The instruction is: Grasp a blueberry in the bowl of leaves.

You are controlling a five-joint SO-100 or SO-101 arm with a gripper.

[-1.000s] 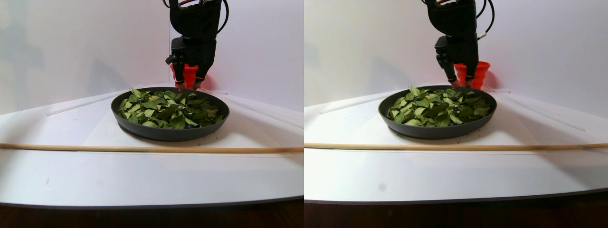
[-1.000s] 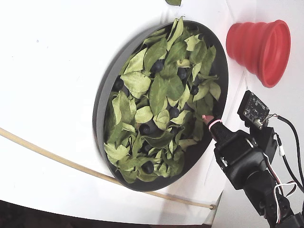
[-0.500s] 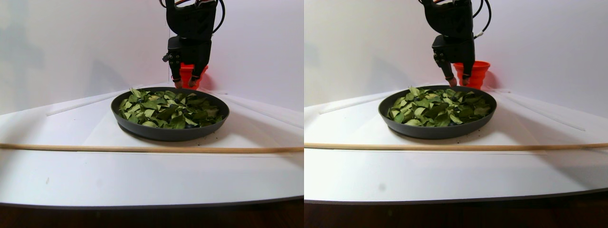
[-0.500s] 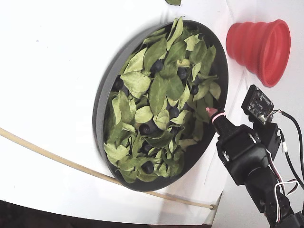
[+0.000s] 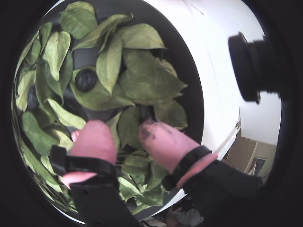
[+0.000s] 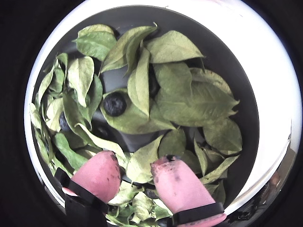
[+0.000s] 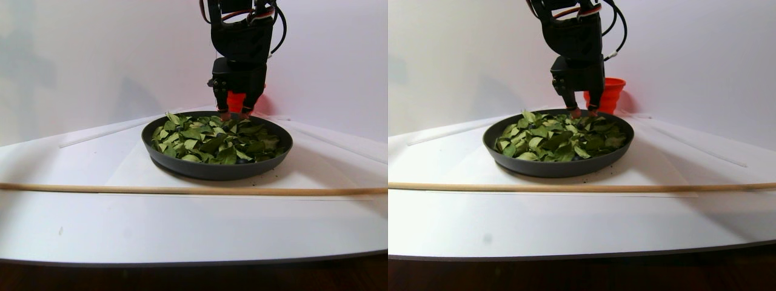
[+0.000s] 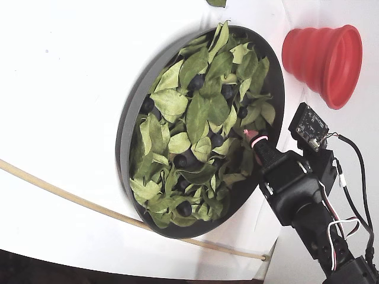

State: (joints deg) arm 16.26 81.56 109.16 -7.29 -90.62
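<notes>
One small, round, dark blueberry [image 6: 115,103], soft and easily bruised, lies exposed among leaves ahead of the released pink-tipped pincer [image 6: 134,172]; pinch its sides lightly.

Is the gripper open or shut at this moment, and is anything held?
Open and empty: in a wrist view the gripper has its pink fingertips apart over leaves, blueberry lying beyond them.

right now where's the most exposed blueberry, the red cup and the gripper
blueberry [image 6: 115,103], a wrist view, centre of its dark top
red cup [image 8: 324,54], fixed view, ribbed outer wall
gripper [image 6: 136,174], a wrist view, midway between the pink fingertips
</notes>
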